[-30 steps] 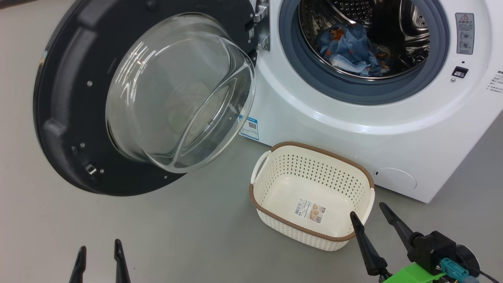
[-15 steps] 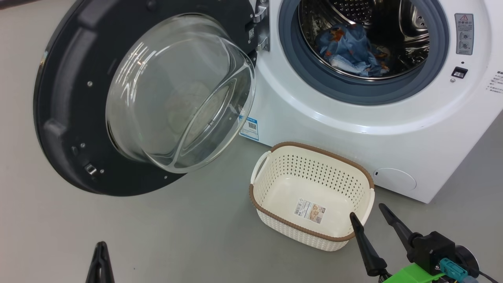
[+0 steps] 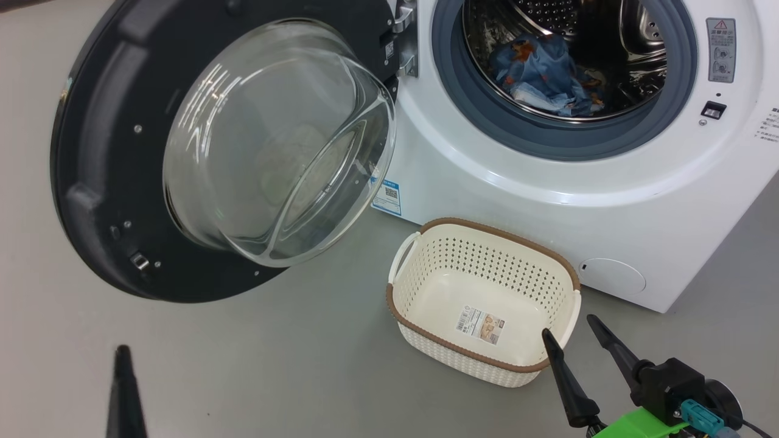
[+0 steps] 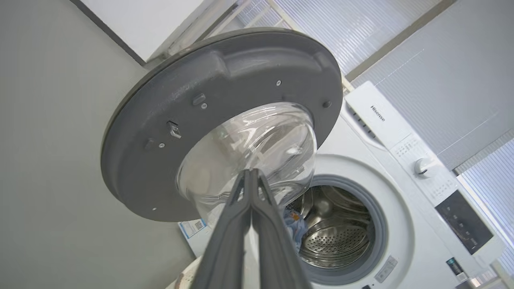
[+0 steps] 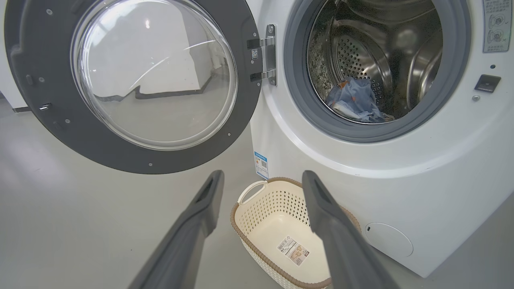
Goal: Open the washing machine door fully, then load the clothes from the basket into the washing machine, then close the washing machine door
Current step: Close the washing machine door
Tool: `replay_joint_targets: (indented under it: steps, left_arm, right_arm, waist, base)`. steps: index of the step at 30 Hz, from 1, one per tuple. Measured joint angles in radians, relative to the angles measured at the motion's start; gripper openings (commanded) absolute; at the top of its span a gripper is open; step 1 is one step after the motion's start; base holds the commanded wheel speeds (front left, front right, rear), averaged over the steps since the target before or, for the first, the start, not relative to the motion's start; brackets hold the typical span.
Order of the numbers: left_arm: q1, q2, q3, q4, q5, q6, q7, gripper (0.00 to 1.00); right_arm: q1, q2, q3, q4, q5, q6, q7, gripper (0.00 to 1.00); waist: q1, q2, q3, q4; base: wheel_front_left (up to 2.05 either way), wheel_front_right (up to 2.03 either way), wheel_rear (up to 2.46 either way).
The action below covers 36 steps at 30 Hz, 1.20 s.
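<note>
**Head view**
- Left gripper [image 3: 123,353]: I see the fingers clenched into one dark spike with nothing between them. My guess is that they are shut to make a stiff prod for the door.
- Washing machine door [image 3: 103,182]: well ahead of those fingertips, swung wide on its hinge [image 3: 405,36], with the glass bowl [image 3: 274,146] bulging toward me.
- Right gripper [image 3: 569,325]: fingers spread and empty. One tip overlaps the basket [image 3: 462,365] at its near rim, and I cannot tell if it touches.
- Basket: bare but for a sticker [image 3: 481,325], so I judge the loading done.
- Clothes [image 3: 541,76]: far beyond both finger pairs, heaped low in the steel drum [image 3: 639,36] of the washing machine [image 3: 487,201].
- Remaining step, as I judge it: closing the door.

**Left wrist view**
- The shut fingertips aim at the bowl's lower edge. I take them to be apart from it.
- The clothes show just right of the fingers, further off.
- Extra in this view: the control knob [image 4: 421,165] and the dark display panel [image 4: 461,218], which the head view crops away.

**Right wrist view**
- The basket sits between and beyond the parted fingers.
- The door is up and left of the left finger, seen almost square-on.
- The clothes are above the right finger, inside the grey gasket [image 5: 361,134].
- Extra in this view: the clear gap between the fingers, and the basket standing just beside the machine's front.
</note>
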Motion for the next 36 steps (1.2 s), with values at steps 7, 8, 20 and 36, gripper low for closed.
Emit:
replay_joint_targets:
  steps: [7,8,20,36]
  left_arm:
    - [-0.003,-0.019,0.140,-0.095,-0.411,-0.097,0.030,0.00]
    - [-0.007,-0.018,0.167,-0.112,-0.454,-0.103,0.037,0.00]
    - [-0.242,0.192,0.497,0.003,-0.771,-0.112,0.128,0.00]
    - [-0.647,0.460,0.448,0.589,-0.869,0.023,0.342,0.00]
  right_arm:
    - [0.000,0.000,-0.005,-0.004,-0.002,0.000,0.000,1.00]
    - [0.000,0.000,-0.006,-0.006,-0.002,0.000,0.000,1.00]
    - [0.001,0.000,-0.015,-0.032,-0.005,0.000,0.010,1.00]
    - [0.004,0.000,-0.016,-0.057,-0.023,0.000,0.028,1.00]
  waist:
    - [0.0000,0.0000,0.000,-0.001]
    - [0.0000,0.0000,0.002,-0.001]
    - [0.0000,0.0000,0.027,-0.001]
    - [0.0000,0.0000,0.041,-0.030]
  base:
    - [0.00,0.00,0.00]
    - [0.00,0.00,0.00]
    - [0.00,0.00,0.00]
    - [0.00,0.00,0.00]
